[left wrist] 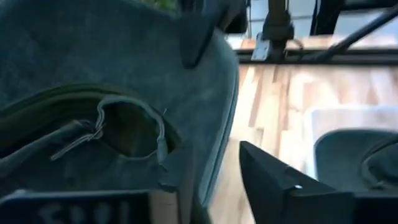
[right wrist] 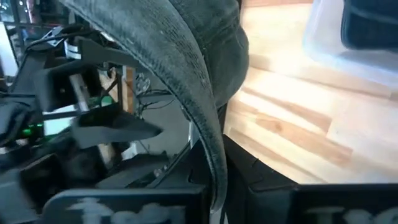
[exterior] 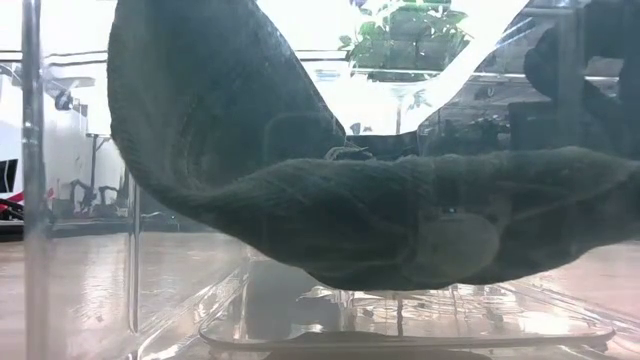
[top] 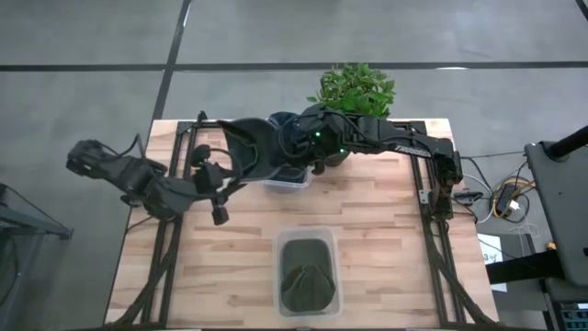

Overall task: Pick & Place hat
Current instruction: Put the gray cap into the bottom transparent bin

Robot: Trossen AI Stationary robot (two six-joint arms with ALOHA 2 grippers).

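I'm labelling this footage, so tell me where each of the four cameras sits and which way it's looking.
High view: above the table, looking straight down; both arms meet at a dark hat near the plant.
Low view: at table-top height, looking level through the clear bin at a green hat.
Left wrist view: on the left arm, looking past a dark finger at the held hat.
Right wrist view: on the right arm, hat brim close.
Shared: high and low views both show the green hat in the bin.

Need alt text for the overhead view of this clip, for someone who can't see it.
Two dark robot arms meet over the far side of a wooden table, holding a dark hat up between them above a clear bin. Nearer the camera, a second clear bin holds another dark hat; a green plant stands at the far edge.
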